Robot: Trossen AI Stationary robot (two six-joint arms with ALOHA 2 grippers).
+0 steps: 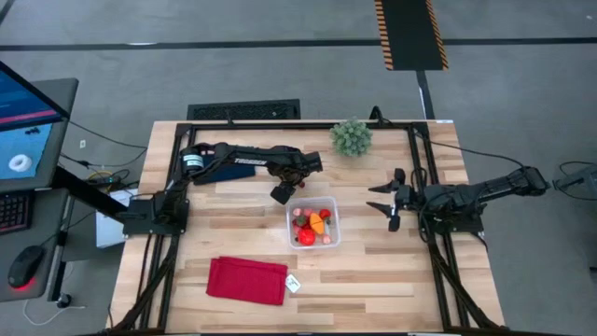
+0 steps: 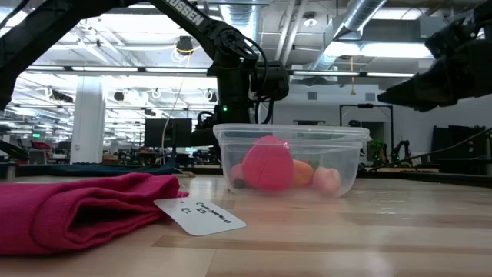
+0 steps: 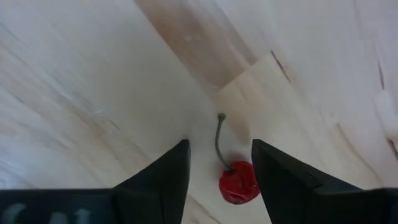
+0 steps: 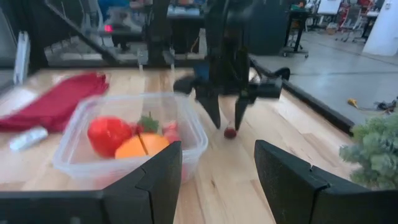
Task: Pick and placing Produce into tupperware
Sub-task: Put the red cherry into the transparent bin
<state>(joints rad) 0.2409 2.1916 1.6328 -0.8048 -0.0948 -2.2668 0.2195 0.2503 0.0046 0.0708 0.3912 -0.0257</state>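
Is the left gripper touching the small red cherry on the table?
Apart. The left wrist view shows the cherry lying between the left gripper's open fingers, with table visible on both sides.

Red cherry (image 3: 238, 182), green stem; pale wood table (image 3: 93, 93)

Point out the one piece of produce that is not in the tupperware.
The small red cherry with the thin stem: it lies on the bare table between the left gripper fingers, while the others sit inside the tupperware.

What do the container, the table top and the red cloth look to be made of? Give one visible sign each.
Container: clear, glossy plastic, it seems; the fruits show through its walls.
Table top: pale wood with a smooth finish; plank seams and grain show.
Red cloth: soft woven fabric, matte; it lies in folds.
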